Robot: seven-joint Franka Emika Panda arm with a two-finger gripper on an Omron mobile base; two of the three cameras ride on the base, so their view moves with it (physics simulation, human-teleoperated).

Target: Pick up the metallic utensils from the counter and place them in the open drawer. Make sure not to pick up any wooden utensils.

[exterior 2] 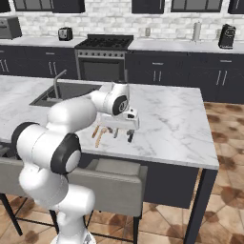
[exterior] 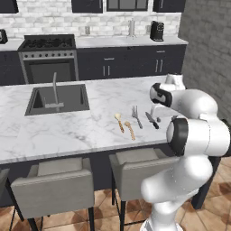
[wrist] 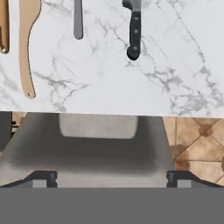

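Grey padded stool (wrist: 98, 144) sits nearest under the wide-open, empty gripper (wrist: 112, 178), then the white marble counter (wrist: 175, 87) edge, with the black-handled silver knife (wrist: 134, 33) and slim grey metal fork (wrist: 78, 19) beyond, so approach step: advance forward, descend onto knife handle.

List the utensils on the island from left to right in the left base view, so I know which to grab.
Wooden spoon → second wooden spoon → metal fork → black-handled knife.
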